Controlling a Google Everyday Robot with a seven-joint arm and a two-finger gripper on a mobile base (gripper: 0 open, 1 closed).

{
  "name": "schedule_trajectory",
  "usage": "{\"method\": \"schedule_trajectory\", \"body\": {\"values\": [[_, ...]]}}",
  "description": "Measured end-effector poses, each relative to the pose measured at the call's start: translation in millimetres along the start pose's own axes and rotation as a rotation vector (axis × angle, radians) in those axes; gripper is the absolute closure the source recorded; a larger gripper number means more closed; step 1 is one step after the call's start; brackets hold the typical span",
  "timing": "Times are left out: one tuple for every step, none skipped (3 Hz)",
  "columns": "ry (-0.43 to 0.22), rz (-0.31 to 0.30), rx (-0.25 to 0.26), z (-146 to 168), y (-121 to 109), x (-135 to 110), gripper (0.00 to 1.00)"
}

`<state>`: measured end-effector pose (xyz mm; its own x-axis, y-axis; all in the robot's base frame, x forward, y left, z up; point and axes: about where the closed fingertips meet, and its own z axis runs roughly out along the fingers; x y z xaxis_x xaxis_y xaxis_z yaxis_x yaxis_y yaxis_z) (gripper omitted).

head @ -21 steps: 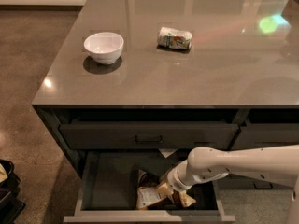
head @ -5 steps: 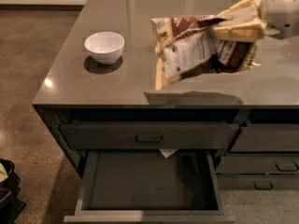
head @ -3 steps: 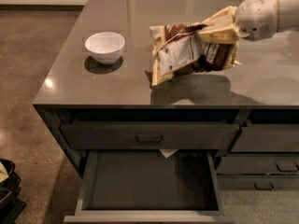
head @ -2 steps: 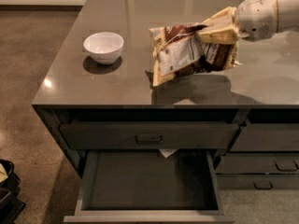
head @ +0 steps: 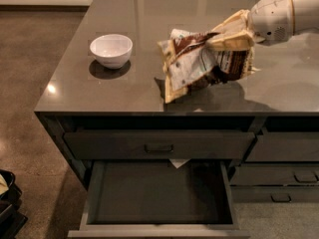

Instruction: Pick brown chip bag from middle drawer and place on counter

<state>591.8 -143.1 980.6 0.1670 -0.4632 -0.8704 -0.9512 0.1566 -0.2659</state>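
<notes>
The white, rounded arm reaches in from the upper right, low over the glossy grey-brown stone-like desk (head: 99,91), its wrist angled down and to the left. Its claw (head: 234,34) is clamped on the upper right edge of the crumpled dark brown and cream foil chip bag (head: 199,66). The bag hangs tilted over the desk's front half, right of the small white bowl (head: 111,50). I cannot tell whether its lower corner touches. Below, the wide dark grey middle drawer (head: 159,228) is pulled out.

End effector (head: 228,36) and chip bag (head: 199,67) over counter (head: 124,91), right of bowl (head: 111,49).
</notes>
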Motion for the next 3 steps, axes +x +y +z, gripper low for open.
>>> {"method": "schedule_trajectory", "body": {"values": [[0.000,0.000,0.000,0.0,0.0,0.0,0.11],[0.000,0.000,0.000,0.0,0.0,0.0,0.00],[0.000,0.000,0.000,0.1,0.0,0.0,0.00]]}}
